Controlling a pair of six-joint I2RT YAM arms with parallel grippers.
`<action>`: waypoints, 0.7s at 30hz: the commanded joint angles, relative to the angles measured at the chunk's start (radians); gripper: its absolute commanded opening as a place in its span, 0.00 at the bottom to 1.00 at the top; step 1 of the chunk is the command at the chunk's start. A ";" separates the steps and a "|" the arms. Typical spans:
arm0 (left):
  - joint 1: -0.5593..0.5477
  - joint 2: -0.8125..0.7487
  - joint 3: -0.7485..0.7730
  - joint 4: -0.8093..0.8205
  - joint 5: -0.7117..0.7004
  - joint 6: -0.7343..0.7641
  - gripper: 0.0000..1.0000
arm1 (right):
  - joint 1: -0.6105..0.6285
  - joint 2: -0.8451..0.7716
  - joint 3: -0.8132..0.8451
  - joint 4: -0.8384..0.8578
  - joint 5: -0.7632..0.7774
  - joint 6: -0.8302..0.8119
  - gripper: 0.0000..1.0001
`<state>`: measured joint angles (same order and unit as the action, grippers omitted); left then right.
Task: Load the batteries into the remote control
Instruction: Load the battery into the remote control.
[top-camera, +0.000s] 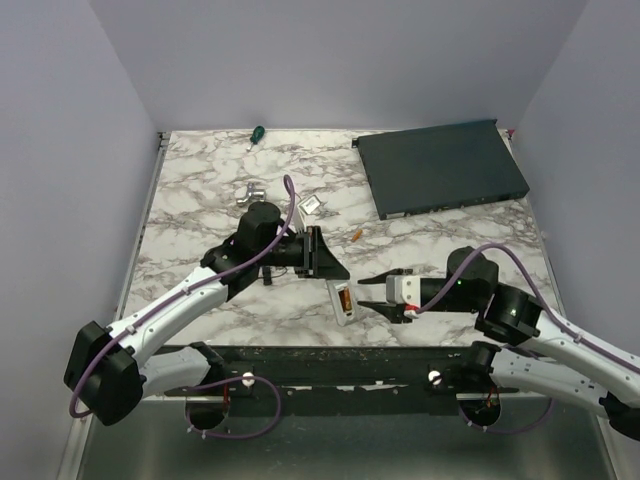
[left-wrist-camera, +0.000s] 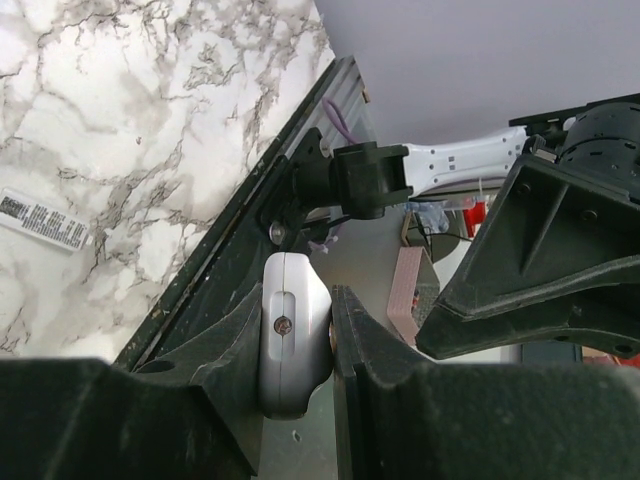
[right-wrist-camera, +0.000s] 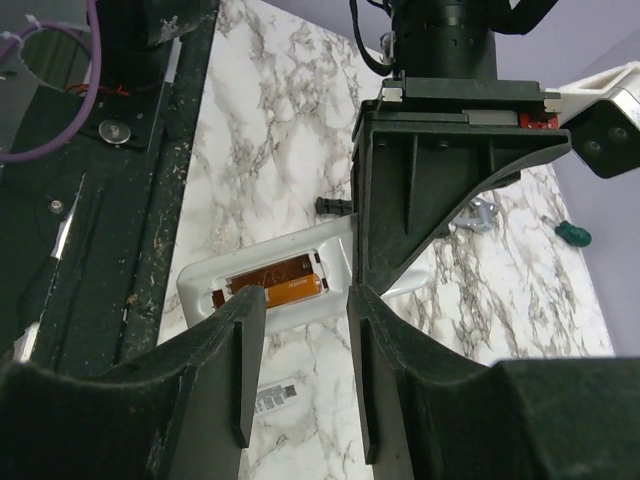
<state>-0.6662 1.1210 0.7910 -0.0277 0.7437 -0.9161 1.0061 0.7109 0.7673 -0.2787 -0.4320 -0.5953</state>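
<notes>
1. Left pincer (top-camera: 335, 272): clenched on the far end of the remote control (top-camera: 343, 302). In your left wrist view the remote's rounded end sits squeezed between both fingers (left-wrist-camera: 355, 340).
2. Remote control: you find it by the near edge of the tabletop (top-camera: 200, 190), between the two pincers, with its battery bay open and facing up.
3. Seated battery (right-wrist-camera: 275, 278): one orange cell lies lengthwise in the open bay.
4. Loose battery (top-camera: 357, 235): a second orange cell lies on the marble just beyond the left pincer, apart from the remote.
5. Right pincer (top-camera: 368, 294): released, fingers spread, gripping nothing. It points at the remote from just beside it.
6. Surroundings: note the dark flat box (top-camera: 440, 165) at the far right, the green-handled screwdriver (top-camera: 257, 132) at the far edge, and the silver bracket (top-camera: 250, 192) beyond the left arm.
</notes>
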 joint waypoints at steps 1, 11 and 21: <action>-0.011 0.005 0.037 -0.013 0.043 0.029 0.00 | 0.003 0.017 -0.042 0.083 -0.044 -0.011 0.46; -0.015 0.010 0.040 0.015 0.065 0.014 0.00 | 0.002 0.038 -0.120 0.242 -0.082 0.010 0.43; -0.023 0.008 0.043 0.015 0.069 0.013 0.00 | 0.003 0.047 -0.152 0.317 -0.102 0.029 0.41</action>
<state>-0.6781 1.1309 0.7948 -0.0402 0.7795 -0.9054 1.0061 0.7540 0.6392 -0.0254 -0.4973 -0.5812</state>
